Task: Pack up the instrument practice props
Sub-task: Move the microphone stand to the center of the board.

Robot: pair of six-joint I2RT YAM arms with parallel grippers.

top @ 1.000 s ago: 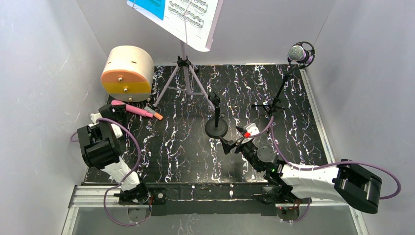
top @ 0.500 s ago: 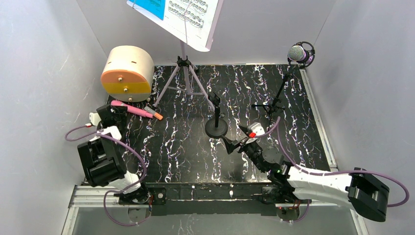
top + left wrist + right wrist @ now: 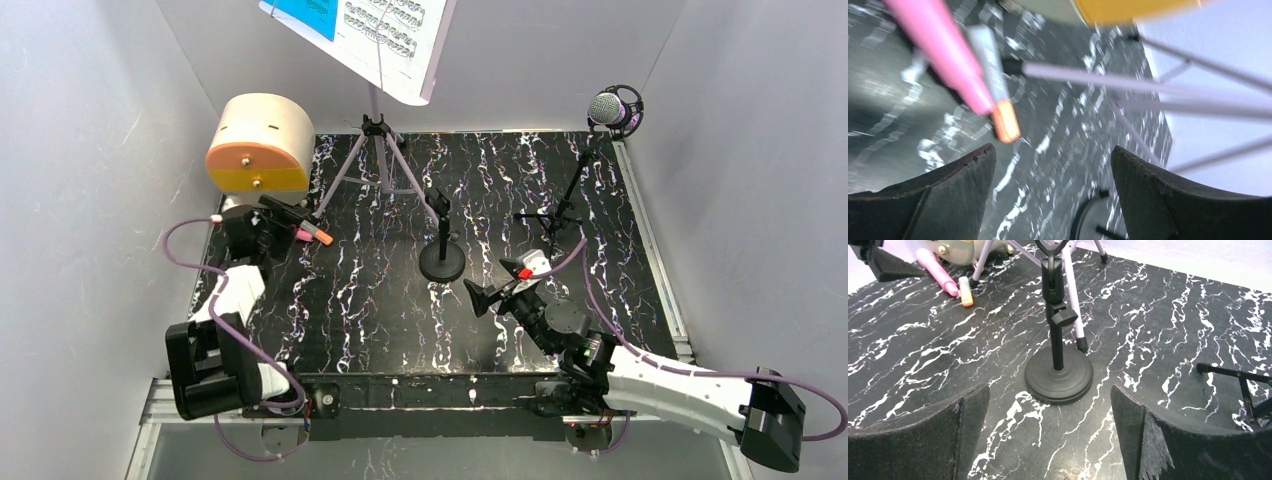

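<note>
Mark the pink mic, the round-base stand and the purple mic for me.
pink mic (image 3: 937,271), right wrist view, middle of its pink body
round-base stand (image 3: 1068,382), right wrist view, its disc base
purple mic (image 3: 605,107), top view, its silver mesh head

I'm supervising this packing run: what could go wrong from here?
The open left gripper sits right by the pink microphone, the orange-tipped stick and a lilac music stand leg; closing could snag the leg and shake the stand. The open right gripper faces the black round-base stand; a bump could topple it.

The microphone (image 3: 940,52) is pink, the stand (image 3: 375,105) lilac, the table (image 3: 380,300) white-veined black.
</note>
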